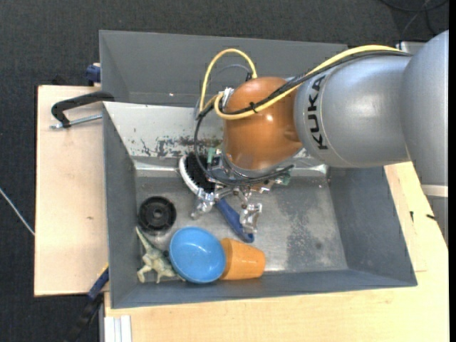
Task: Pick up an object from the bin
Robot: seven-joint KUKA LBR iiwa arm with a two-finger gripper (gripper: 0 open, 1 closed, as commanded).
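Observation:
My gripper (228, 206) hangs low over the middle of the bin floor, below the arm's orange cover. Its two metal fingertips (204, 202) stand apart, so it is open. A slim blue stick-like thing (232, 219) lies slantwise on the floor between and just in front of the fingertips; neither finger presses on it. A black-and-white round brush-like thing (190, 171) leans near the back wall, just left of the gripper.
A black round cap (157, 214) sits at the left. Along the front wall lie a pale green toy figure (153, 262), a blue bowl (196, 255) and an orange cup (244, 258) on its side. The arm reaches in from the right.

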